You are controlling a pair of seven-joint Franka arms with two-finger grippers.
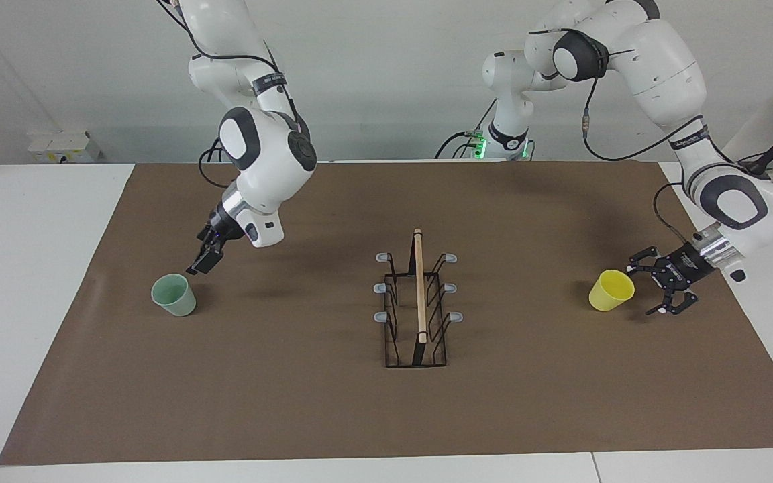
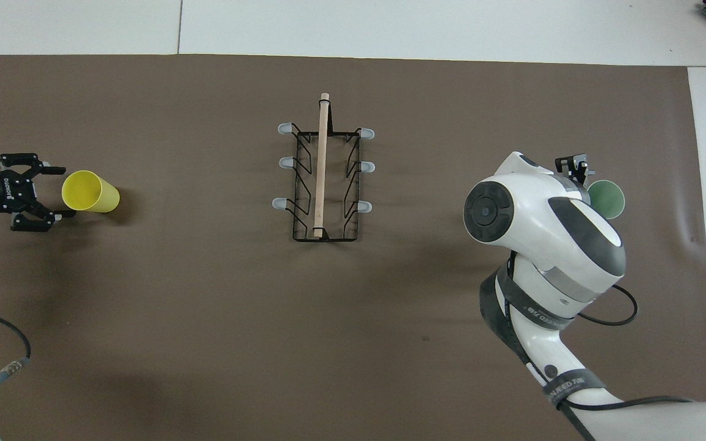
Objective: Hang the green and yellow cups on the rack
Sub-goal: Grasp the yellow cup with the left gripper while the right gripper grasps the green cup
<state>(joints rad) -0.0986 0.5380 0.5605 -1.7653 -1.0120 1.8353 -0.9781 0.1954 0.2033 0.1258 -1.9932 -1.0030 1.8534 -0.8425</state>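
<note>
Left gripper (image 1: 659, 290) was seen in the facing view low over the mat (image 1: 534, 416), just beside the yellow cup (image 1: 610, 290) at the left arm's end, fingers spread wide w/ nothing held, not touching the cup. Right gripper (image 1: 201, 261) was held in the air just above and beside the green cup (image 1: 174, 294) at the right arm's end, tilted down twd it; its fingers were judged open and empty. Both cups stood upright on the mat. Rack (image 1: 417, 302) was placed mid-table betw. the cups, all prongs bare.

From overhead, left gripper (image 2: 43, 195) was found w/ its open fingers flanking the yellow cup's (image 2: 90, 192) rim. Right gripper (image 2: 575, 167) was mostly covered by its own arm, tip only shown, next to the green cup (image 2: 606, 198). Rack (image 2: 323, 177) was seen centred, rod running away from the robots.
</note>
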